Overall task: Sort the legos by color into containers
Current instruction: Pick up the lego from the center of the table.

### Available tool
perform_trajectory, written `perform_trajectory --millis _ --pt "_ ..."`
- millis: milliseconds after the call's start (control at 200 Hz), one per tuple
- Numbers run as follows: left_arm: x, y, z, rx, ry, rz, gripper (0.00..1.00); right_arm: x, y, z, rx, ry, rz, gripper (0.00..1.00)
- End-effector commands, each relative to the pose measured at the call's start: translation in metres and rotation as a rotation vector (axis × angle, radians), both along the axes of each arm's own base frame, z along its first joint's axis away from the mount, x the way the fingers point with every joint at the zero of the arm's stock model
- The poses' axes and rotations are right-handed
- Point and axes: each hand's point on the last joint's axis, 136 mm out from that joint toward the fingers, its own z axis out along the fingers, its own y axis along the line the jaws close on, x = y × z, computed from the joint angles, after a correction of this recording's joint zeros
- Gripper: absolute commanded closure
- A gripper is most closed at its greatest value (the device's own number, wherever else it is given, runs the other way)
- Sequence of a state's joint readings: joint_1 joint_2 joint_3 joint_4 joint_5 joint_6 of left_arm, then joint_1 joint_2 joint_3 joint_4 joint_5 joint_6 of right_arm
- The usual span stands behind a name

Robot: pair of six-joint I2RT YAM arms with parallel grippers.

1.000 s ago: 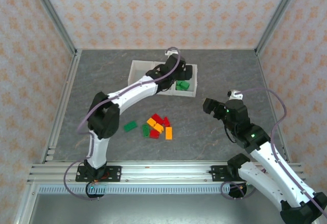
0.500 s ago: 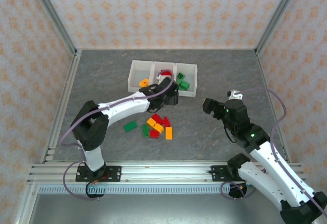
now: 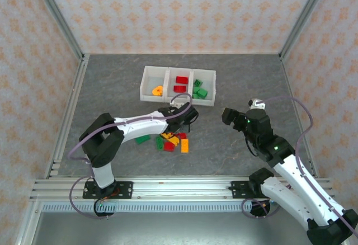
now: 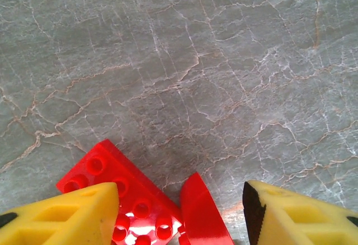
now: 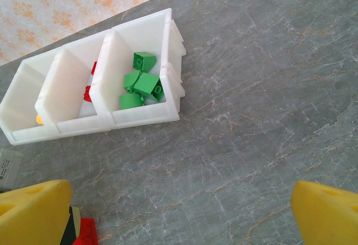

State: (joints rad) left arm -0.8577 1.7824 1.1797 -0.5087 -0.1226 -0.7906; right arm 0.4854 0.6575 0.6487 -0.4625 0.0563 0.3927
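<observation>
**Left fingers parted over red bricks; three bins partly filled**

Nearest us, both arms rise from the aluminium rail (image 3: 179, 188) at the table's edge. The left arm (image 3: 134, 126) folds sharply at the elbow and lays its white forearm low across the grey marbled table (image 3: 251, 83). Its left gripper (image 3: 183, 117) sits at the far edge of the loose legos (image 3: 172, 141). The right arm (image 3: 282, 158) leans up and inward, and the right gripper (image 3: 228, 115) is held off to the right, well apart from the pile.

The left wrist camera gives us what the overhead view hides. The yellow fingers (image 4: 67, 217) stand parted, with a glossy red brick (image 4: 128, 197), studs up, and a second red piece (image 4: 201, 208) lying in the gap. One finger overlaps the brick's corner, but we cannot tell whether it touches. In the right wrist view, that gripper's fingertips sit in the bottom corners, spread wide over bare table.

The pile holds flat rectangular bricks in red, orange and green. One green brick (image 3: 142, 139) lies slightly apart on the left.

Farther back are the containers (image 3: 168, 81), three joined bins of translucent white plastic. The left bin holds an orange ring (image 3: 158, 90), the middle one red bricks (image 3: 180, 83), and the right one green bricks (image 3: 199, 91). The right wrist view shows the green ones as a heap of sloped and blocky pieces. Behind everything stands a patterned wall (image 3: 179, 15).
</observation>
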Motion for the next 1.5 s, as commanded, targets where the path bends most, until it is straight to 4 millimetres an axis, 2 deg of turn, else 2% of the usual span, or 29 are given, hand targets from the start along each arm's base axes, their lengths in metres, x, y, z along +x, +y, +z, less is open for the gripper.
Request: perform_trajectory --millis 0,150,405,506,656,901,1021,1096,1231,1396,1497 --pt "-0.005 -0.007 0.008 -0.044 0.008 0.008 0.39 0.003 -0.005 0.003 -0.003 -0.022 -0.031 0.0" --pt "-0.007 -0.022 0.003 -0.071 0.027 -0.022 0.44 0.003 -0.005 0.003 -0.003 -0.02 -0.032 0.0" --pt "-0.01 -0.029 -0.005 -0.047 0.057 -0.036 0.47 0.003 -0.004 0.002 -0.005 -0.02 -0.031 0.0" --pt "-0.009 -0.033 -0.01 -0.042 0.066 -0.045 0.53 0.004 -0.004 0.002 -0.006 -0.019 -0.031 0.0" --pt "-0.007 -0.041 -0.016 -0.045 0.076 -0.063 0.53 0.003 -0.005 0.002 -0.007 -0.018 -0.032 0.0" --pt "0.0 -0.066 0.0 -0.113 0.034 -0.1 0.51 0.003 -0.005 0.002 -0.006 -0.019 -0.034 0.0" --pt "0.006 -0.061 0.009 -0.086 -0.003 -0.097 0.44 0.003 -0.005 0.002 -0.007 -0.017 -0.034 0.0" --pt "0.008 -0.052 0.02 -0.056 -0.038 -0.086 0.38 0.003 -0.005 0.002 -0.007 -0.018 -0.035 0.0" --pt "0.01 -0.034 0.033 0.017 -0.076 -0.078 0.34 0.003 -0.005 0.001 -0.009 -0.016 -0.035 0.0" --pt "0.003 -0.025 0.027 0.092 -0.051 -0.138 0.3 0.004 -0.005 0.0 -0.01 -0.013 -0.035 0.0" --pt "0.0 -0.022 0.021 0.112 -0.033 -0.16 0.31 0.004 -0.005 0.0 -0.01 -0.014 -0.035 0.0"
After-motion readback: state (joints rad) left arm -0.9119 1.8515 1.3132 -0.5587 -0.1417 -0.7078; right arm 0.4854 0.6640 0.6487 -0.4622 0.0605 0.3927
